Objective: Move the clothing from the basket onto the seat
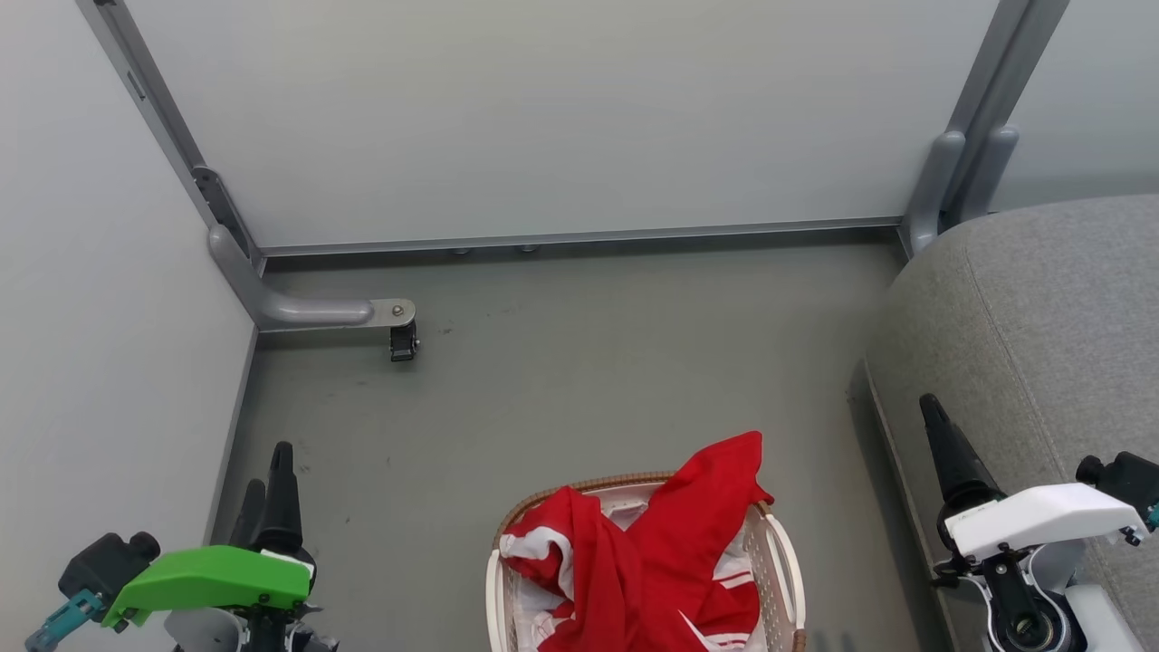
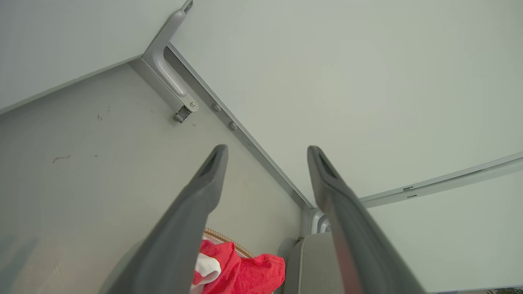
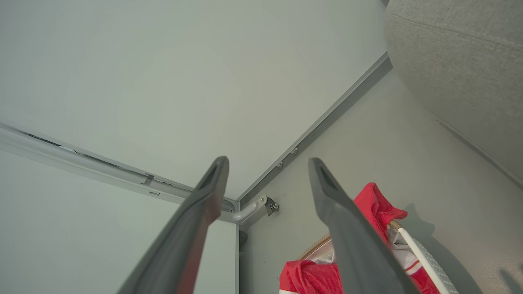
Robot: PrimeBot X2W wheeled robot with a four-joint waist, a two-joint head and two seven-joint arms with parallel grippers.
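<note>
my left gripper (image 2: 267, 149), right gripper (image 3: 267, 160) both spread wide, empty, either side of basket (image 1: 786, 557). red clothing (image 1: 661, 552) heaped in basket, one flap over far rim (image 1: 589, 485). seat (image 1: 1041, 308) near, to its right. risk: i pinch rim with fabric, basket lifts too; shallow grab slips.

Even, soft light — sharp frames.

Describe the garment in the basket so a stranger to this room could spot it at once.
Start at the big grey seat on the right; left of it, on the floor, stands a cream basket. Heaped inside is the clothing, the only bright red, white-striped thing.
</note>
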